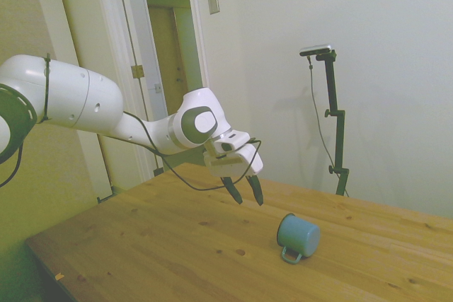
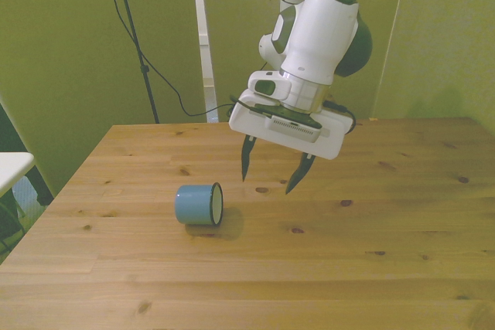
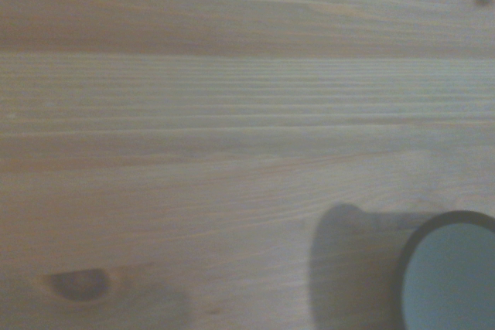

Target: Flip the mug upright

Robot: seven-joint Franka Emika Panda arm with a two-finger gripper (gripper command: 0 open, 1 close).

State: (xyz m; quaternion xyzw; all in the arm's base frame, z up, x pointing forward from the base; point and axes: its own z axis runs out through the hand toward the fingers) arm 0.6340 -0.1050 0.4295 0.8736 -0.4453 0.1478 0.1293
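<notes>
The gripper hangs above the table with its two dark fingers spread wide and nothing between them. The mug lies on its side just beside and below it, toward the front view's left and a little nearer that view's near edge, not touching. Its long axis runs roughly parallel to the near edge, its dark-rimmed mouth facing the gripper and its loop handle against the wood. Smooth blue-teal outside, pale inside; the table is knotty planked pine.
</notes>
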